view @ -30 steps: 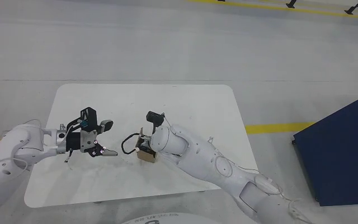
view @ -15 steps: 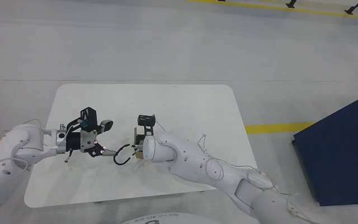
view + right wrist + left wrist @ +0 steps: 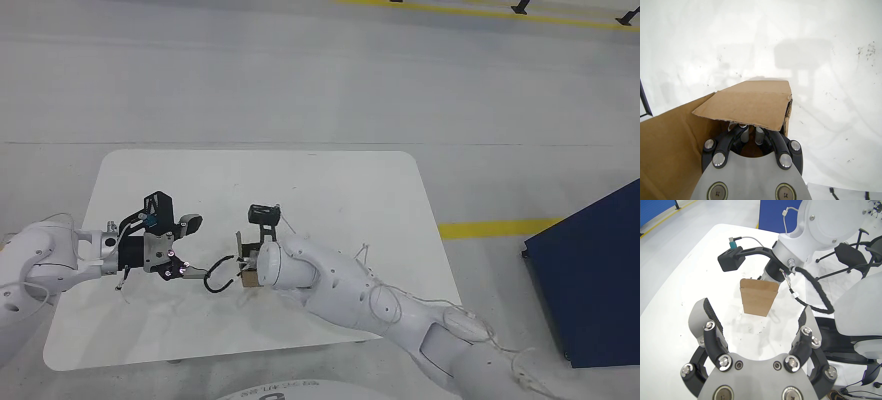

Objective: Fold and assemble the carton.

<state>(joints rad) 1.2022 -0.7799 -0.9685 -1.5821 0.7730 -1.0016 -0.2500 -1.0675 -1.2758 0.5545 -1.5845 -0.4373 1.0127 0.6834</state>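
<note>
Down at desk point(image 3: 330, 190) level, left tool point(image 3: 755, 308) gapes released, facing the carton point(image 3: 758, 298) — right tool point(image 3: 751, 132) sits under its flap; we cannot tell its grip.

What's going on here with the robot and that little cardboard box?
A two-armed robot is putting together a small brown carton that stands on a white table. The right gripper sits inside the carton, under a flap that leans over it. The left gripper is open and empty, held low beside the carton and facing it without touching it. The carton is not closed up yet.
</note>
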